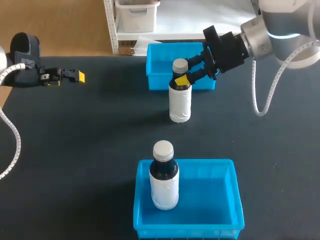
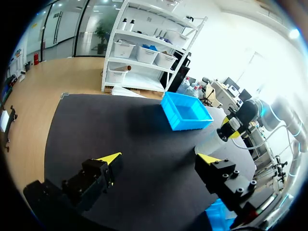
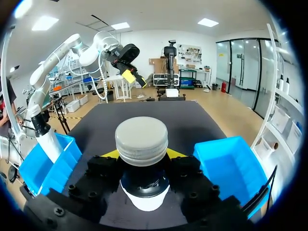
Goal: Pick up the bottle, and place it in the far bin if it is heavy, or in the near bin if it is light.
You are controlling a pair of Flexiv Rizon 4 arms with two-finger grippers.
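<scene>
- Right gripper (image 1: 187, 75): clenched on the neck of the white bottle (image 1: 180, 102), which is upright at 6 o'clock of the far bin (image 1: 159, 62).
- Step in hand, as judged: grasp made, bottle not yet binned; the next move calls for a straight lift to gauge weight.
- Left gripper (image 1: 70, 76): at 9 o'clock, fingers apart, holding nothing.

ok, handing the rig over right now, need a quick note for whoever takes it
The right gripper is shut on the neck of the bottle, which is upright just in front of the far bin. Whether it has left the table is unclear.
The left gripper is open and empty, at the table's left side.
The near bin holds a second bottle, upright.
Done: grasp.
Left: lift, judge the weight, then far bin if heavy, near bin if light.
</scene>
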